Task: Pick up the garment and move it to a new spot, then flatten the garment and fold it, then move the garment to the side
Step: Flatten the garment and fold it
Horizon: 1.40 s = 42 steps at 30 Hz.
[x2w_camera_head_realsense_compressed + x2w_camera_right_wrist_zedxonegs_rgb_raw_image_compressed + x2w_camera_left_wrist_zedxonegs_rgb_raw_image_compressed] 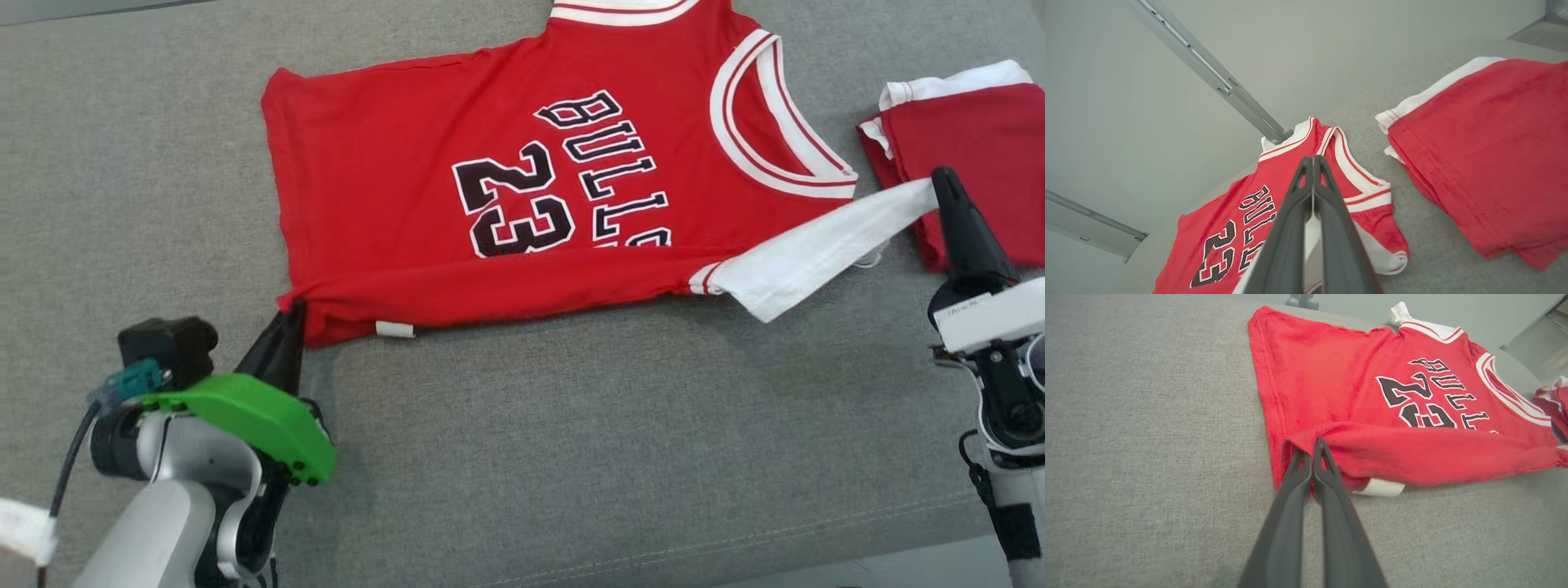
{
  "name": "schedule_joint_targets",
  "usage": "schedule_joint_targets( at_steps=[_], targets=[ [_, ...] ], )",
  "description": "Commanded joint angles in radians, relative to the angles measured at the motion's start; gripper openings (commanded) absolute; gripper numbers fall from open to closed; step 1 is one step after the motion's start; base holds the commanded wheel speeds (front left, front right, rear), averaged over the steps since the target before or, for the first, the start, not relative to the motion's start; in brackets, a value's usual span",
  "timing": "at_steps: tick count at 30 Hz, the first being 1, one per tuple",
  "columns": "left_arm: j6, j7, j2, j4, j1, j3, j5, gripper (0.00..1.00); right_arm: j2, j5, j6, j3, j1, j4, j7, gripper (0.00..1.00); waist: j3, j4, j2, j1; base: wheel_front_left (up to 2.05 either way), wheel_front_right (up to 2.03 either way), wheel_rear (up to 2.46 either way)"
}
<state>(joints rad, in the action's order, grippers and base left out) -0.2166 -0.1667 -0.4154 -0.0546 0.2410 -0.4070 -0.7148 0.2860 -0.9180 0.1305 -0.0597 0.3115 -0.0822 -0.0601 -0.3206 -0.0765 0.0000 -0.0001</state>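
The red jersey (490, 163) lies spread on the grey cushion (571, 449) with its near edge rolled over, so the folding step looks to be in hand. The left gripper (291, 314) is pinched tight on the hem corner, and the right gripper (940, 181) on the jersey's white strip. Next, both should carry that edge evenly across the 23.
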Motion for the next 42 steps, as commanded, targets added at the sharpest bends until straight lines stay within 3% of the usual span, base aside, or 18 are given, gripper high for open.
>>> schedule_joint_targets(
  at_steps=[1, 13, 21, 22, 23, 24, 25, 28, 32, 35, 38, 42],
  targets=[
    [0.008, -0.023, 0.009, 0.027, 0.039, -0.015, -0.003, 0.0, -0.006, 0.015, 0.0, -0.002, 0.03, -0.029, -0.004, 0.0, 0.006, 0.023, 0.0, 0.0001, 0.0, 0.0, 0.0],
    [0.098, -0.196, 0.117, 0.425, 0.379, -0.098, -0.033, 0.0, 0.0, 0.203, 0.0, -0.001, 0.335, -0.427, 0.004, 0.0, 0.004, 0.089, 0.0, 0.0001, 0.0, 0.0, 0.0],
    [0.135, -0.253, 0.196, 0.678, 0.497, -0.121, -0.065, 0.0, -0.008, 0.295, 0.0, 0.055, 0.449, -0.622, 0.054, 0.0, -0.001, 0.1, 0.0, 0.0001, 0.0, 0.0, 0.0],
    [0.14, -0.249, 0.207, 0.706, 0.51, -0.121, -0.068, 0.11, -0.006, 0.31, 0.0, 0.061, 0.461, -0.645, 0.071, 0.02, 0.001, 0.101, 0.0, 0.0001, 0.0, 0.0, 0.0],
    [0.143, -0.242, 0.217, 0.731, 0.522, -0.118, -0.074, 0.44, -0.009, 0.322, 0.0, 0.069, 0.47, -0.663, 0.092, 0.63, 0.003, 0.101, 0.0, 0.0001, 0.0, 0.0, 0.0],
    [0.148, -0.234, 0.224, 0.75, 0.532, -0.116, -0.073, 0.95, -0.015, 0.326, 0.0, 0.075, 0.477, -0.677, 0.107, 1.0, 0.006, 0.1, 0.0, 0.0001, 0.0, 0.0, 0.0],
    [0.158, -0.223, 0.227, 0.767, 0.538, -0.118, -0.072, 1.0, -0.019, 0.329, 0.0, 0.096, 0.48, -0.68, 0.117, 1.0, 0.01, 0.098, 0.0, 0.0001, 0.0, 0.0, 0.0],
    [0.186, -0.155, 0.213, 0.773, 0.539, -0.113, -0.058, 1.0, 0.001, 0.315, 0.0, 0.146, 0.463, -0.64, 0.165, 1.0, 0.025, 0.088, 0.0, 0.0001, 0.0, 0.0, 0.0],
    [0.207, 0.02, 0.189, 0.634, 0.403, -0.057, -0.085, 1.0, 0.064, 0.323, 0.0, 0.224, 0.37, -0.51, 0.245, 1.0, 0.055, 0.057, 0.0, 0.0001, 0.0, 0.0, 0.0],
    [0.176, 0.074, 0.162, 0.455, 0.243, -0.027, -0.115, 1.0, 0.12, 0.296, 0.0, 0.221, 0.254, -0.393, 0.245, 1.0, 0.064, 0.058, 0.0, 0.0001, 0.0, 0.0, 0.0],
    [0.117, 0.092, 0.133, 0.32, 0.091, -0.013, -0.119, 1.0, 0.162, 0.294, 0.0, 0.194, 0.138, -0.291, 0.206, 1.0, 0.048, 0.053, 0.0, 0.0001, 0.0, 0.0, 0.0],
    [0.049, 0.194, 0.118, 0.238, 0.025, 0.015, -0.059, 1.0, 0.152, 0.319, 0.0, 0.132, 0.043, -0.226, 0.178, 1.0, 0.022, 0.047, 0.0, 0.0001, 0.0, 0.0, 0.0]
  ],
)
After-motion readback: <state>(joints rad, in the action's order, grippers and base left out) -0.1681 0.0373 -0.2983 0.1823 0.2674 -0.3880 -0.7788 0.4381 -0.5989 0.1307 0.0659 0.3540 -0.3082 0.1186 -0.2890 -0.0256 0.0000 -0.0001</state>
